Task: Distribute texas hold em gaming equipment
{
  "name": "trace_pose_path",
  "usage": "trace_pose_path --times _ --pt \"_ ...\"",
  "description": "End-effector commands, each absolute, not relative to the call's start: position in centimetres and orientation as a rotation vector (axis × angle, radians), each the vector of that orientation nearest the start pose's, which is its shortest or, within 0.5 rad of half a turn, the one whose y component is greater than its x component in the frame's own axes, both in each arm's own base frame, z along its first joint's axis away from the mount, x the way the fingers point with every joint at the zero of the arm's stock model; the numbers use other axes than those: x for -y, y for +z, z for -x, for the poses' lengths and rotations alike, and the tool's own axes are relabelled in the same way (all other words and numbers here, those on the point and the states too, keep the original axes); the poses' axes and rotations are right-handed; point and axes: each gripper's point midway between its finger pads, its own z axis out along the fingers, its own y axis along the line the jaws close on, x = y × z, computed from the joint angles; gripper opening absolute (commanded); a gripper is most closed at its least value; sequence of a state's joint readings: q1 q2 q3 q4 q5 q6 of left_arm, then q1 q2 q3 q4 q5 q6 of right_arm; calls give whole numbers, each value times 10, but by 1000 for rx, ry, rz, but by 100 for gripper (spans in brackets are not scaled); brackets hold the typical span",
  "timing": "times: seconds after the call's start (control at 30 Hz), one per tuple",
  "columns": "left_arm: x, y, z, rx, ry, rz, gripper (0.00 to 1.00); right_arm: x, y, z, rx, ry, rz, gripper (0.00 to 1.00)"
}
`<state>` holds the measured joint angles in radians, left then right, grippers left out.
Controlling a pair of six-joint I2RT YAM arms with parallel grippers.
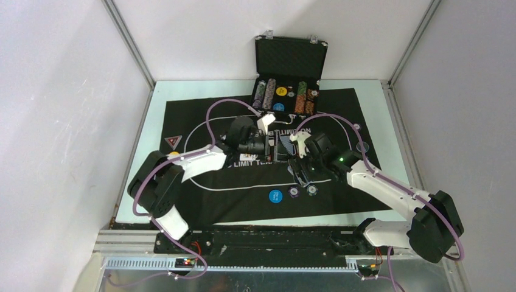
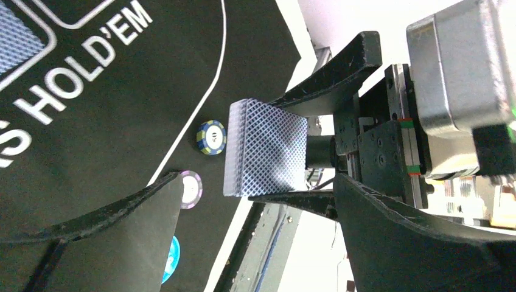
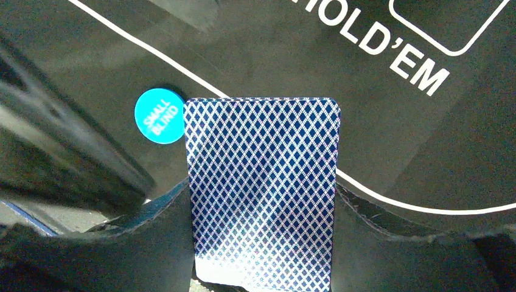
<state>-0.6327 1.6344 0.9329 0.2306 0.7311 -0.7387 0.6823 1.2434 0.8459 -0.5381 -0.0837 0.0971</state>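
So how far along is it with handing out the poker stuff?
Done: a blue button and two chips lie on the mat. In hand: the right claw grips the blue-backed deck, and the left claw hangs open beside it. Left: the chip stacks sit in the case, and most of the deck looks undealt.

Robot holds deck of cards point(image 2: 268, 146) over black felt mat point(image 2: 122, 152)
The right gripper point(image 2: 264, 150) pinches the blue-backed deck between its black fingers point(image 2: 331, 70). Just left of the deck lies a blue-and-yellow chip point(image 2: 211, 137). Lower left of the deck are a purple-and-white chip point(image 2: 190, 189) and a partly hidden cyan button point(image 2: 172, 258).
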Motion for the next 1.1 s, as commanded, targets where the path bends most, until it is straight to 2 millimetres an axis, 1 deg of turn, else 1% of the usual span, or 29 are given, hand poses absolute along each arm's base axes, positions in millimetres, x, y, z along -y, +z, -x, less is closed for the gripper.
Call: trace_pose_path --times 0.0,0.03,0.1,0.13,0.2,0.37,0.5,0.6,0.7,0.77,0.87,0.97,1.07 --pt "381 171 -245 -2198 -1643 -495 100 -213 113 -224 -2359 464 783 0" --pt "383 172 -245 -2193 -1644 -503 100 -213 113 -224 -2358 464 782 0" --pt "385 167 -244 -2212 -1636 -508 100 -213 114 -224 -2354 464 780 0" --pt "386 162 -244 -2233 -1631 -503 100 -213 116 -224 -2347 469 780 0" --pt "387 159 -243 -2242 -1636 -509 100 -215 119 -223 -2340 483 782 0" --pt "398 152 -229 -2261 -1679 -570 100 -216 121 -222 -2329 498 789 0" --pt "401 147 -223 -2273 -1688 -603 100 -216 123 -221 -2323 504 790 0" --pt "399 140 -223 -2299 -1663 -606 100 -217 126 -220 -2310 516 791 0" --pt "393 128 -223 -2347 -1588 -613 100 -218 130 -219 -2292 532 792 0" --pt "390 124 -225 -2362 -1543 -620 100 -218 133 -218 -2282 542 792 0" --pt "388 122 -227 -2369 -1502 -630 99 -219 137 -216 -2264 560 795 0" --pt "384 120 -229 -2384 -1468 -632 95 -220 140 -215 -2250 569 795 0" --pt "382 124 -229 -2373 -1452 -645 91 -218 140 -215 -2249 563 792 0"
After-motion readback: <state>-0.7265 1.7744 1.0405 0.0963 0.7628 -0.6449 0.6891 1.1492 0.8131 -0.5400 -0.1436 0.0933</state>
